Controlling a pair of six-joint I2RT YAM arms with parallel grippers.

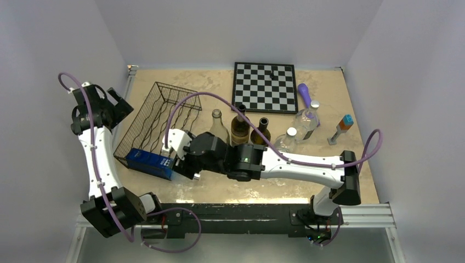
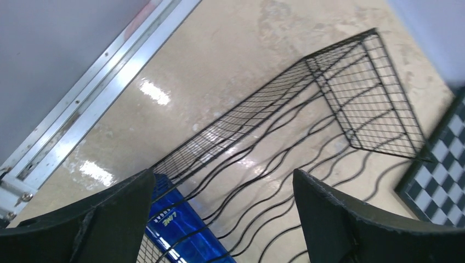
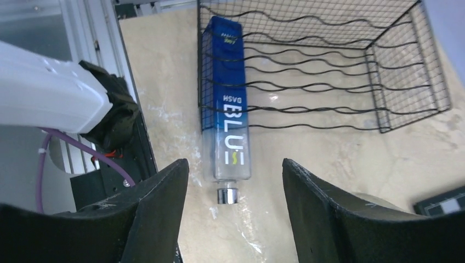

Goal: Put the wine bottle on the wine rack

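The black wire wine rack [image 1: 159, 118] lies left of centre, its mesh end wall away from me. A blue-and-clear square bottle [image 1: 149, 163] marked "DASH BLUE" lies along the rack's near end, seen through the wires. Its silver cap [image 3: 226, 195] pokes out past the rack's corner. My right gripper [image 3: 234, 164] is open and empty, hovering over the cap end; it also shows in the top view [image 1: 182, 166]. My left gripper [image 2: 223, 174] is open and empty, raised over the rack's left side [image 2: 351, 93]. Two brown wine bottles [image 1: 239, 127] [image 1: 261, 131] and a clear one [image 1: 218, 127] stand upright right of the rack.
A black-and-white chessboard [image 1: 265, 86] lies at the back. Clear plastic bottles [image 1: 307, 121] [image 1: 285, 141], a purple object [image 1: 304, 94] and an orange-and-blue item [image 1: 342, 127] sit at the right. The right arm reaches across just in front of the standing bottles.
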